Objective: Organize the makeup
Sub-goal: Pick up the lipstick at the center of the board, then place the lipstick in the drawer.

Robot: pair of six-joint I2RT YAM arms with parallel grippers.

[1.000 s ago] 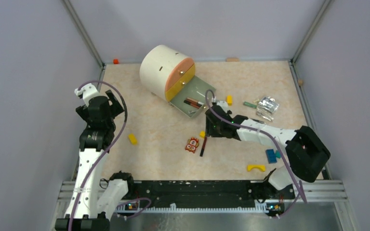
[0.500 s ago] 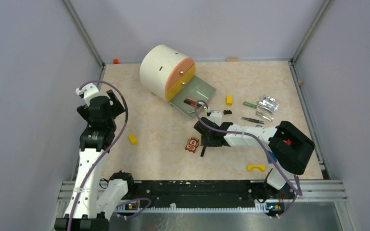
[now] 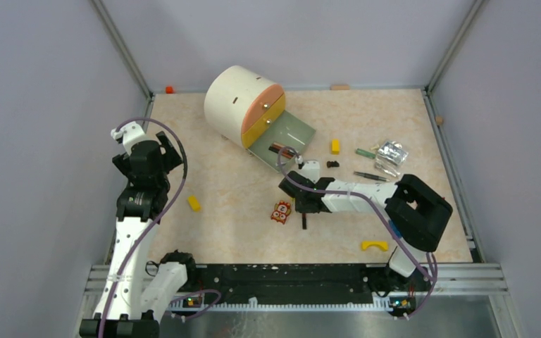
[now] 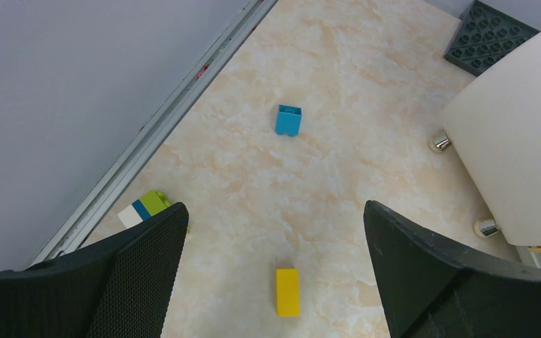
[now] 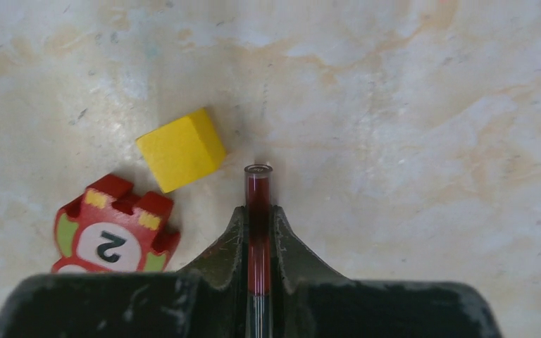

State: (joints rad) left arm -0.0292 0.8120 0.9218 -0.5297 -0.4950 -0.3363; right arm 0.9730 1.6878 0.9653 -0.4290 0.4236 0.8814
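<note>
My right gripper (image 5: 258,213) is shut on a thin dark red makeup stick (image 5: 258,189), whose tip pokes out past the fingertips just above the table. From above, the right gripper (image 3: 303,204) sits beside the toy figure, with the stick's dark end (image 3: 304,222) showing below it. More sticks (image 3: 280,149) lie in the open grey-green drawer (image 3: 297,132) of the white round organizer (image 3: 234,98). A thin stick (image 3: 370,176) and a small black piece (image 3: 332,164) lie to the right. My left gripper (image 4: 275,239) is open over a yellow block, holding nothing.
An orange-red toy figure (image 5: 113,236) and a yellow cube (image 5: 181,148) lie just left of the held stick. Yellow blocks (image 3: 194,203) (image 3: 335,146), a yellow arch (image 3: 374,245) and a silver wrapper (image 3: 392,153) are scattered about. A blue block (image 4: 288,119) lies ahead of the left gripper.
My right gripper has moved slightly nearer, come down by the toy figure and shut on the dark red stick. The left arm has not moved.
</note>
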